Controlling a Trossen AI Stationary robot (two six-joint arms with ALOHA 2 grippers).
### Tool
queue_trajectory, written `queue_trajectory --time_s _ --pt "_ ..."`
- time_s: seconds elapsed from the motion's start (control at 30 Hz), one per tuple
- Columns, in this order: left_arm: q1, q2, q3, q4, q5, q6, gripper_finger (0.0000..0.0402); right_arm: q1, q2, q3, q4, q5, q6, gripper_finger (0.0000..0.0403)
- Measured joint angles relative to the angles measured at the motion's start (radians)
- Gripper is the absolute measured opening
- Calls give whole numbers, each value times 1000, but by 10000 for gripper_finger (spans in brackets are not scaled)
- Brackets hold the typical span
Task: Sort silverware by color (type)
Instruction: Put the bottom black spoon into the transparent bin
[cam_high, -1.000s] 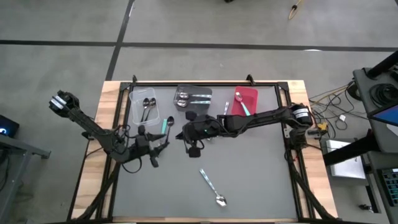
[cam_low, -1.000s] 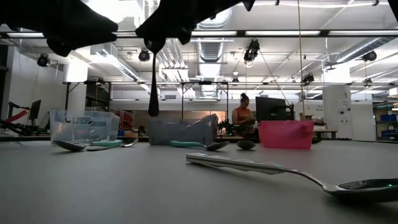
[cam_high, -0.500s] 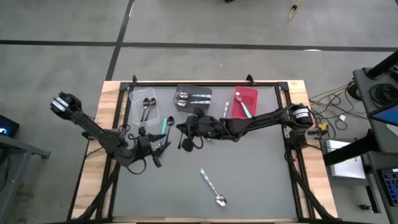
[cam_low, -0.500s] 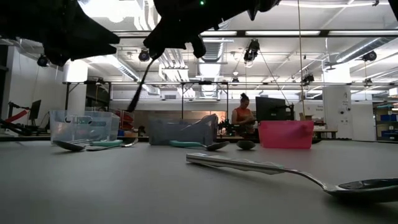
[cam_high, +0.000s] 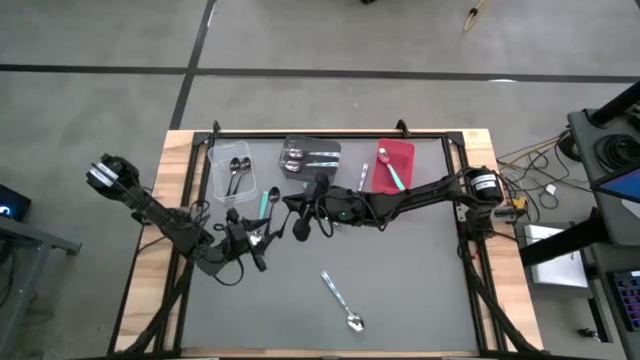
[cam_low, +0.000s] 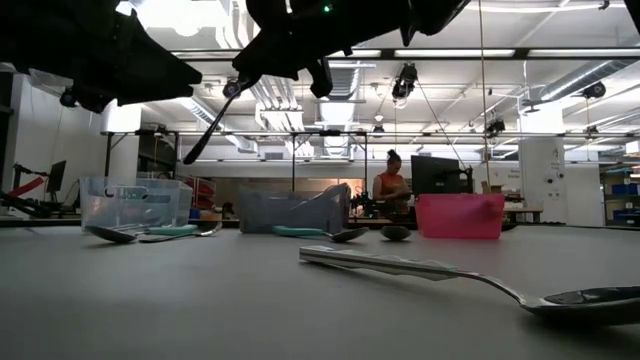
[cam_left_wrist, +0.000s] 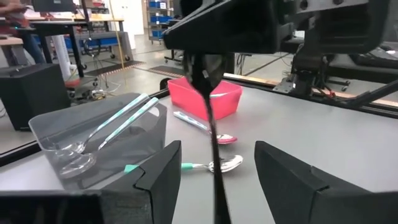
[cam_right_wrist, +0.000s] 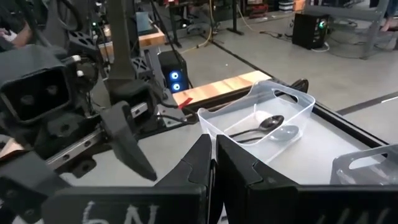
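Note:
My right gripper (cam_high: 307, 211) reaches in from the table's right and is shut on a black spoon (cam_low: 214, 125), held high over the table's middle left. The spoon's handle end (cam_low: 190, 157) slants down toward my left gripper (cam_high: 261, 243). In the left wrist view the spoon's shaft (cam_left_wrist: 214, 163) runs between the left gripper's open fingers (cam_left_wrist: 159, 180), with a gap on each side. A clear bin (cam_high: 232, 170) holds black spoons. A teal-handled spoon (cam_high: 268, 200) and a silver spoon (cam_high: 340, 298) lie flat on the table. My right gripper pinches the black spoon's bowl at its top end (cam_low: 241, 90) between its two fingers. The fingers come in about level from the table's right. The spoon hangs clear of the table, slanting down and toward the left arm, handle end lowest.
A dark grey bin (cam_high: 310, 155) and a red bin (cam_high: 392, 163) stand beside the clear one along the far edge; both hold spoons. A small spoon (cam_high: 360, 178) lies between them. The near half of the grey table (cam_high: 420, 290) is bare except for the silver spoon.
My right gripper has rolled and tipped while staying at about the same height. The black spoon has swung from hanging straight down to slanting toward the left arm. My left gripper has come down and edged right, so the spoon's shaft now lies between its fingers.

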Motion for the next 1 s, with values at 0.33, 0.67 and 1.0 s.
queue_trajectory --time_s 0.33,0.67,1.0 --pt "1 97 50 0 -66 1 185 6 0 -1 6 1 0 11" --pt "2 159 80 1 -73 0 184 13 1 -1 28 0 -1 11" --pt "25 207 106 0 -80 2 184 40 1 -4 93 0 -1 11"
